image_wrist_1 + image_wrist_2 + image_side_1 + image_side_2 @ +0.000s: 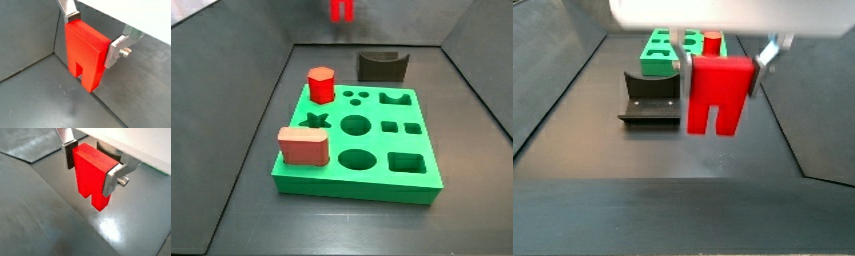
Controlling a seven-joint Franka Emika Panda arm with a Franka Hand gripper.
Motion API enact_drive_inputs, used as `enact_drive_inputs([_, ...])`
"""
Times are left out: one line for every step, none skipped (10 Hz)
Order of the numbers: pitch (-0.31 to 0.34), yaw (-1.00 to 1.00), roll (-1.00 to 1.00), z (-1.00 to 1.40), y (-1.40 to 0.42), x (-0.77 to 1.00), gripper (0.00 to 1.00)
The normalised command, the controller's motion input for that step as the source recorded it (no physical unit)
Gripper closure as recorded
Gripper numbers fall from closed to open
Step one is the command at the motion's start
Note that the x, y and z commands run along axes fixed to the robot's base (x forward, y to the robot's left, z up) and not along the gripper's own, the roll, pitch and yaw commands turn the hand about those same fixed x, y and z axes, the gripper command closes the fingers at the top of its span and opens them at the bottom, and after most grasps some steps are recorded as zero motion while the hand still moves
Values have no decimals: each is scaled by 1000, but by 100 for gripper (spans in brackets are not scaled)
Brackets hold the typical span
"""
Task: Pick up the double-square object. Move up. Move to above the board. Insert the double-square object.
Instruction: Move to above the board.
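Two fingers (112,179) of tool (90,163) clamping double-square object (91,175), airborne

Your wrist views look down close past the gripper (93,37); your side views face each other across the board (358,150).

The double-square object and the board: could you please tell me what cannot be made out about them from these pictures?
- In a side view only the legs of the double-square object show; the frame's top edge cuts off the rest and the gripper.
- In a side view the board is partly hidden behind that block and the gripper.
- Neither wrist view shows more than a sliver of the board.
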Motion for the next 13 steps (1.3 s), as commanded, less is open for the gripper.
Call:
enact_drive_inputs([113, -13, 25, 1000, -52, 59, 100])
enact_drive_inputs([118, 3, 37, 1000, -47, 56, 100])
enact_drive_inputs([119, 18, 50, 1000, -43, 50, 100])
enact_drive_inputs([119, 23, 57, 1000, -41, 47, 100])
enact_drive_inputs([118, 32, 64, 1000, -37, 40, 100])
enact_drive_inputs([116, 32, 59, 929, -33, 34, 100])
enact_drive_inputs([112, 30, 50, 721, -18, 23, 100])
enact_drive_inputs([111, 27, 46, 565, -15, 14, 100])
enact_drive_inputs([108, 26, 49, 358, -13, 14, 100])
enact_drive_inputs([107, 26, 49, 253, -11, 14, 100])
enact_drive_inputs([414, -294, -82, 76, -1000, -15, 100])
enact_drive_inputs([401, -291, -80, 72, -1000, -14, 100])
enact_drive_inputs([232, -124, -14, 79, -1000, -19, 100])
